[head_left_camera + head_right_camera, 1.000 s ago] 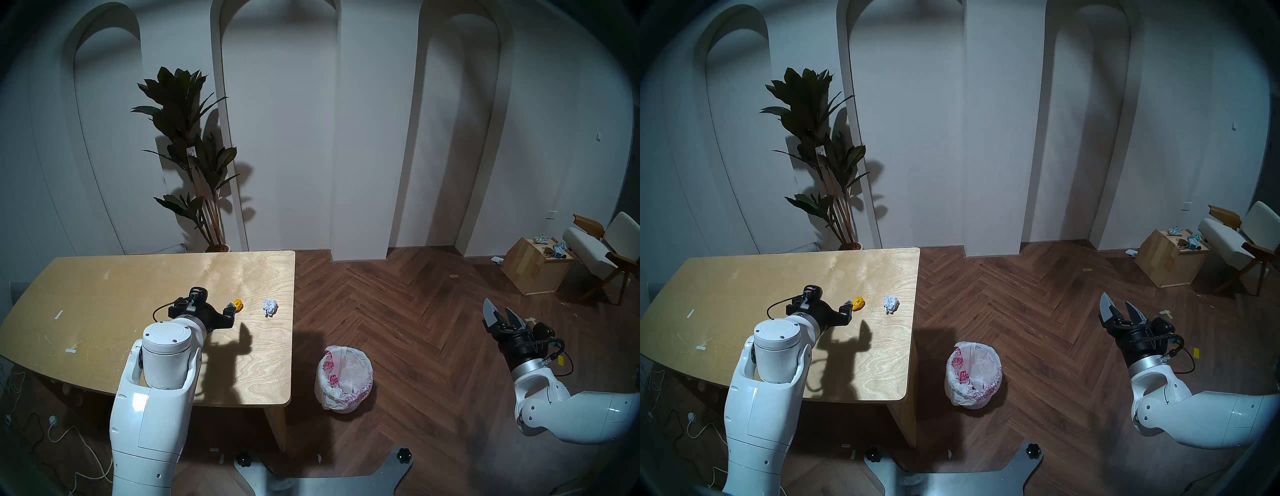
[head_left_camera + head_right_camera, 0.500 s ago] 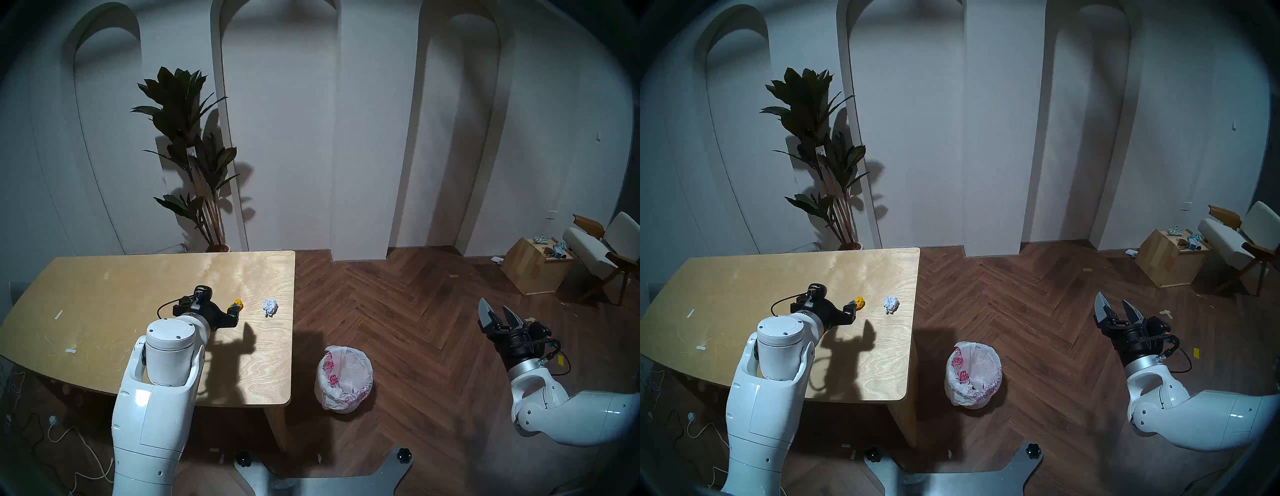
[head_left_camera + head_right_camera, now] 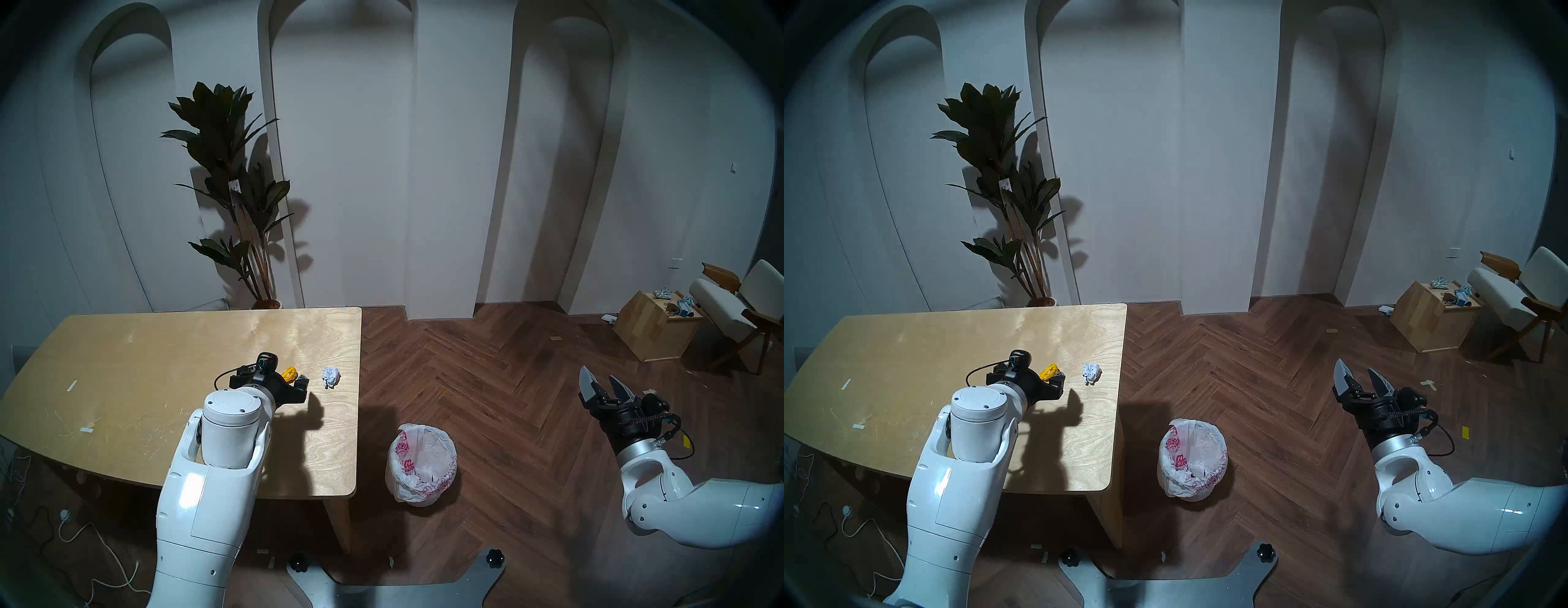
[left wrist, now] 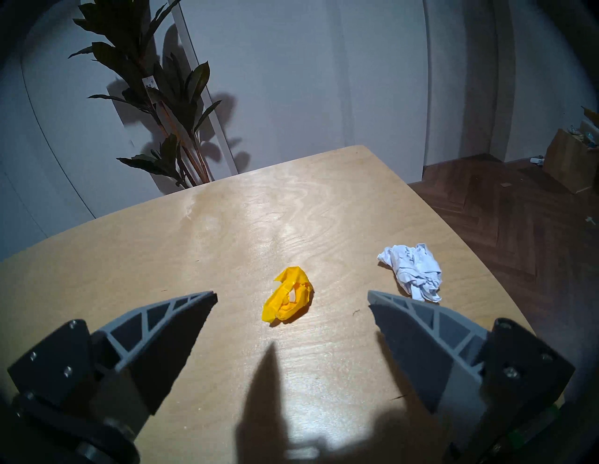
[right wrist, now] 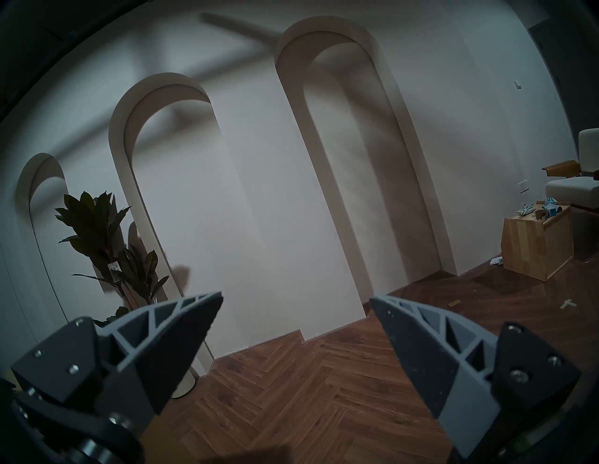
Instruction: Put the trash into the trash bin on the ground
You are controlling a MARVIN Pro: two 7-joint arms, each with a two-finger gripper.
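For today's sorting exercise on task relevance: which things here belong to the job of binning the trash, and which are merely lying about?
Belongs to the job:
yellow wad
white paper ball
trash bin
left end effector, open around the wad

Just lying about:
tape strips
wooden box
potted plant
chair

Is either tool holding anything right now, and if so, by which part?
Nothing is held. The left tool is open around the yellow wad on the table, not touching it. The right tool is open and empty.

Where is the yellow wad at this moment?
In the left wrist view the yellow wad lies on the table, between the open left pincer fingers, left of the white paper ball.
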